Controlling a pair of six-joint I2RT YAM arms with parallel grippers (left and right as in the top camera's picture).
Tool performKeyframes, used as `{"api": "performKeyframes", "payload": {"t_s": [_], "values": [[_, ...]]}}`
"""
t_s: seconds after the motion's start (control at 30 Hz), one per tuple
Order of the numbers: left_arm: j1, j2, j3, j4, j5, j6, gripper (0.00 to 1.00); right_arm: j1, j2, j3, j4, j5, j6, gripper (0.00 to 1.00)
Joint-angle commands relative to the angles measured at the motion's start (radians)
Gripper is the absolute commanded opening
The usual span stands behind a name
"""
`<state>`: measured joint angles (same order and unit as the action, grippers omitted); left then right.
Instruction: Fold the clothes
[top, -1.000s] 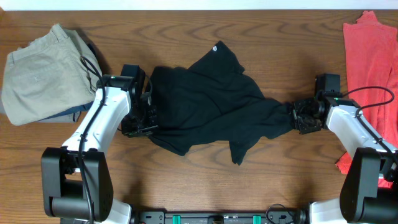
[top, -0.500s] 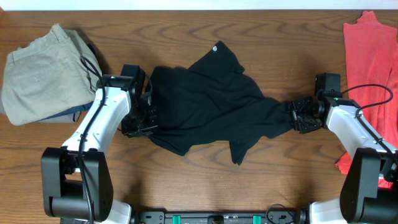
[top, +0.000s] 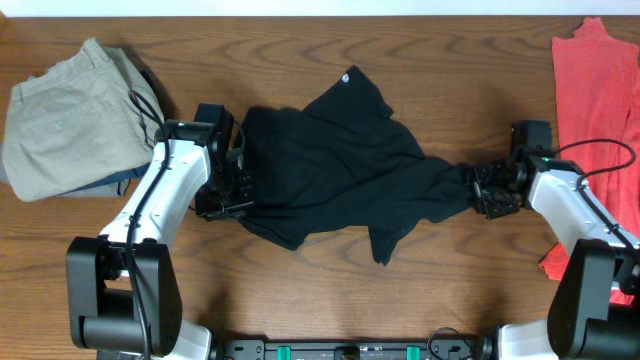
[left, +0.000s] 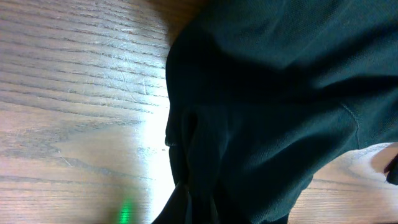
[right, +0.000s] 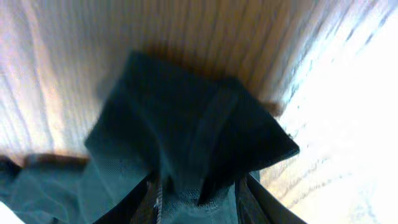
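Note:
The black shirt lies crumpled across the middle of the table, a small white logo at its far tip. My left gripper is shut on its left edge. In the left wrist view the black shirt bunches into a pinched fold at the bottom of the picture. My right gripper is at the end of the stretched right sleeve. Its fingers stand apart, with the sleeve of the black shirt lying loosely between them.
Folded khaki trousers sit at the far left, over a darker garment. A coral-red garment hangs along the right edge, with the right arm's cable across it. Bare wooden table shows in front of the shirt.
The right gripper's jaws have widened and the right arm has shifted slightly to the right. The left arm and the shirt have not moved.

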<state>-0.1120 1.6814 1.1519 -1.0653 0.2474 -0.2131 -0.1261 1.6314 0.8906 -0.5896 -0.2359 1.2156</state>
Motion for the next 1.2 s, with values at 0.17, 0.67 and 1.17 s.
{"api": "performKeyframes", "payload": {"t_s": [0.17, 0.67, 1.17], "values": [[0.004, 0.005, -0.006, -0.002, -0.013, -0.010, 0.06, -0.018, -0.035, 0.013, 0.007, 0.022, -0.027, 0.38], [0.004, 0.005, -0.006, -0.002, -0.013, -0.010, 0.06, -0.010, -0.034, 0.008, 0.003, 0.040, -0.069, 0.39], [0.004, 0.005, -0.006, -0.002, -0.013, -0.010, 0.06, 0.016, -0.023, 0.003, 0.006, 0.049, -0.065, 0.34]]}}
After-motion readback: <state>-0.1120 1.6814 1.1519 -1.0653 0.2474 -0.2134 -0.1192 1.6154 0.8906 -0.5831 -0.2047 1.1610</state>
